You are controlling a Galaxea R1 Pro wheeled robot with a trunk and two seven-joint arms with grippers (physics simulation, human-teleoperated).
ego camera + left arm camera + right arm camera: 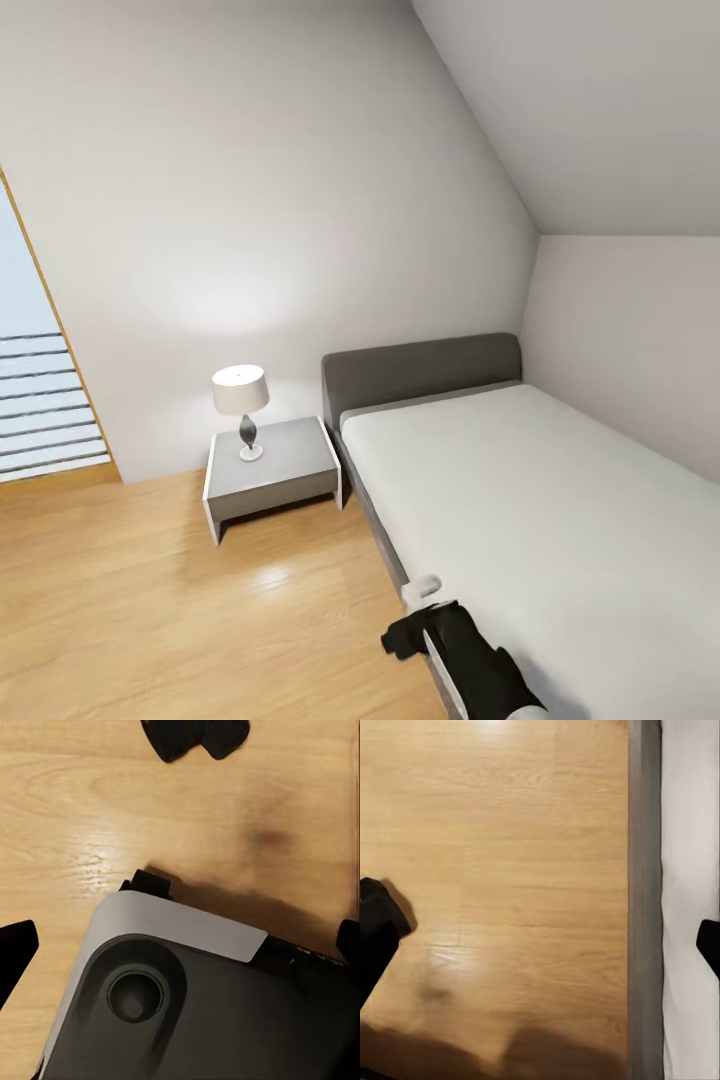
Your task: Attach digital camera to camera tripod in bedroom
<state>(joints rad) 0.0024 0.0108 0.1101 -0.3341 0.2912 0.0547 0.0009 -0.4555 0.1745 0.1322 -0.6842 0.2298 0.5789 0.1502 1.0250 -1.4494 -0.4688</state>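
1. I see neither camera nor tripod from here; the bed (520, 480), nightstand (272, 470) and lamp (240, 405) stand ahead.
2. The right gripper (540, 945) hangs wide and empty over the floor (510, 870), beside the bed frame.
3. The left gripper is (176, 859) spread wide.
4. Turning here could clip the bed.

head high over bed (520, 480), wrists floorward (510, 870)

White walls (250, 200), wood floor (150, 600), lit lamp (240, 395)
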